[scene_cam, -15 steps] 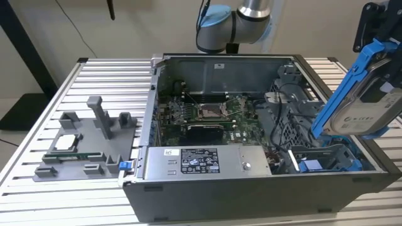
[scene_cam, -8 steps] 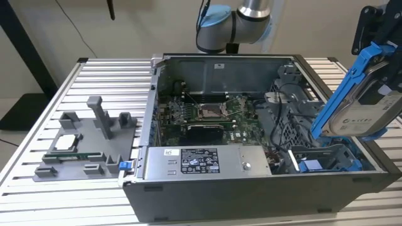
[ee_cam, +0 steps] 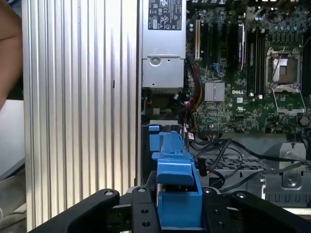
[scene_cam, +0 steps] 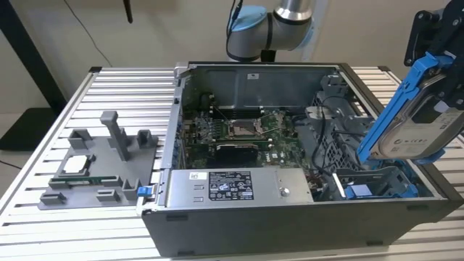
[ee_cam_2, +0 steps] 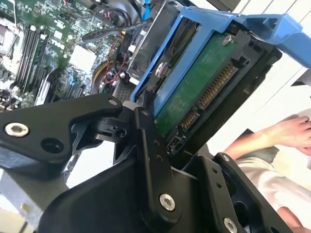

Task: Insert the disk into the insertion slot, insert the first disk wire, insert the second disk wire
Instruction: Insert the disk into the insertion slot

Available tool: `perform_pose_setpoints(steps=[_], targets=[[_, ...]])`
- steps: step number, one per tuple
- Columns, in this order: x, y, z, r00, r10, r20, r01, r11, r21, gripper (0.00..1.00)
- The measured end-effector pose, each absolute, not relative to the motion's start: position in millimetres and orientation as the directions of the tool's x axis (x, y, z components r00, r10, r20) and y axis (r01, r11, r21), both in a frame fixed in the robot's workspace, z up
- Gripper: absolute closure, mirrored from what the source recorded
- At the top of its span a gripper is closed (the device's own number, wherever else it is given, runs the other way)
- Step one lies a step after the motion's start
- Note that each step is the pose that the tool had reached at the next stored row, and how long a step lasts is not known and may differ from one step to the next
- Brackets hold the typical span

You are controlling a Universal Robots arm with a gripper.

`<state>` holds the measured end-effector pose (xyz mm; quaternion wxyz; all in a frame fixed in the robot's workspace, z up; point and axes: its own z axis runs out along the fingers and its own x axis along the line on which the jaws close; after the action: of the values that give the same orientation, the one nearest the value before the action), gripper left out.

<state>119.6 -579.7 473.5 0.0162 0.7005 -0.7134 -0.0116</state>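
Step in hand: disk insertion. My claw [ee_cam: 180, 211] is closed on the disk [scene_cam: 422, 130], clamping its blue frame on both sides. The disk hangs tilted above the computer case [scene_cam: 290, 231], toward the desk's [scene_cam: 123, 81] edge at the exterior view's right. It is clear of the insertion slot [scene_cam: 377, 182], which lies below it in the case's near corner. In my judgement, the frame should be squared to the slot's blue guides, lowered without twisting, and kept off the loose cables [ee_cam: 228, 155] beside the bay.
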Motion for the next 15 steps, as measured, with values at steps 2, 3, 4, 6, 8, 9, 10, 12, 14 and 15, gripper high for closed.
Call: perform_pose_setpoints(steps=[2,3,4,6,8,9,10,12,14,15], targets=[[119.6,-579.6,472.3,-0.018,-1.0,0.007,-0.999,0.018,0.039,1.0],[119.6,-579.6,471.7,-0.018,-1.0,0.007,-0.999,0.018,0.039,1.0],[119.6,-579.7,471.0,-0.018,-1.0,0.007,-0.999,0.018,0.039,1.0],[119.6,-579.7,469.9,-0.018,-1.0,0.007,-0.999,0.018,0.039,1.0],[119.2,-579.7,468.9,-0.018,-1.0,0.007,-0.999,0.018,0.039,1.0],[119.0,-579.7,468.4,-0.018,-1.0,0.007,-0.999,0.018,0.039,1.0],[118.8,-579.7,467.8,-0.018,-1.0,0.006,-0.999,0.018,0.039,1.0],[118.6,-579.7,467.0,-0.018,-1.0,0.006,-0.999,0.018,0.039,1.0],[118.5,-579.7,466.3,-0.018,-1.0,0.007,-0.999,0.018,0.039,1.0],[118.5,-579.7,465.8,-0.018,-1.0,0.007,-0.999,0.018,0.039,1.0]])
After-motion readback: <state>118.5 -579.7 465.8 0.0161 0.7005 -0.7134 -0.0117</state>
